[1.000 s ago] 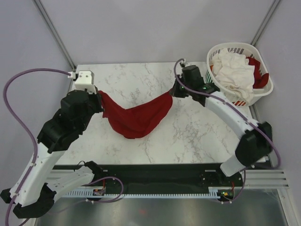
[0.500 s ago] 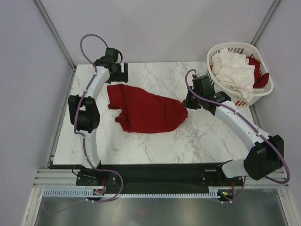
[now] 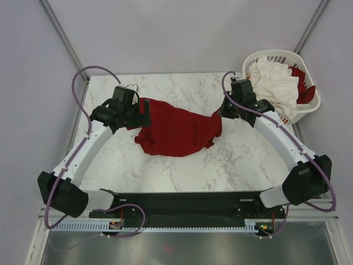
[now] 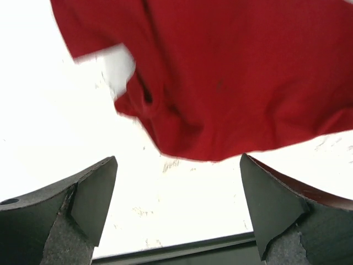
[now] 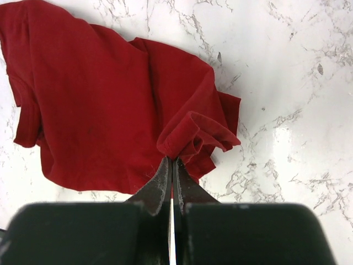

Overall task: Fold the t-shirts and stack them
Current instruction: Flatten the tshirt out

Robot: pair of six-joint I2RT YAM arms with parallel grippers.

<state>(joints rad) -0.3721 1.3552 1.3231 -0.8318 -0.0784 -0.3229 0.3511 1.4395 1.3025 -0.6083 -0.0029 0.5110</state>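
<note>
- Marble tabletop (image 3: 182, 163): carries the cloth, with both arms reaching in from the near edge.
- Red t-shirt (image 3: 176, 131): crumpled and unfolded, lying mid-tabletop and spread from left of centre to right of centre. One short sleeve shows at its left side in the right wrist view.
- Basket (image 3: 298, 117): white, slotted, at the far right corner, on the tabletop.
- White t-shirt (image 3: 274, 81): heaped in the basket and fills most of it.
- Second red t-shirt (image 3: 303, 91): in the basket, partly under the white one on the right side.
- Left claw (image 4: 176, 165): fingers spread wide with nothing between them, at the red t-shirt's left edge. A strip of red runs along one finger in the wrist view; can't tell if it touches.
- Right claw (image 5: 170, 161): fingers pressed together, pinching a bunched fold at the red t-shirt's right edge. The cloth rises to the tips there.
</note>
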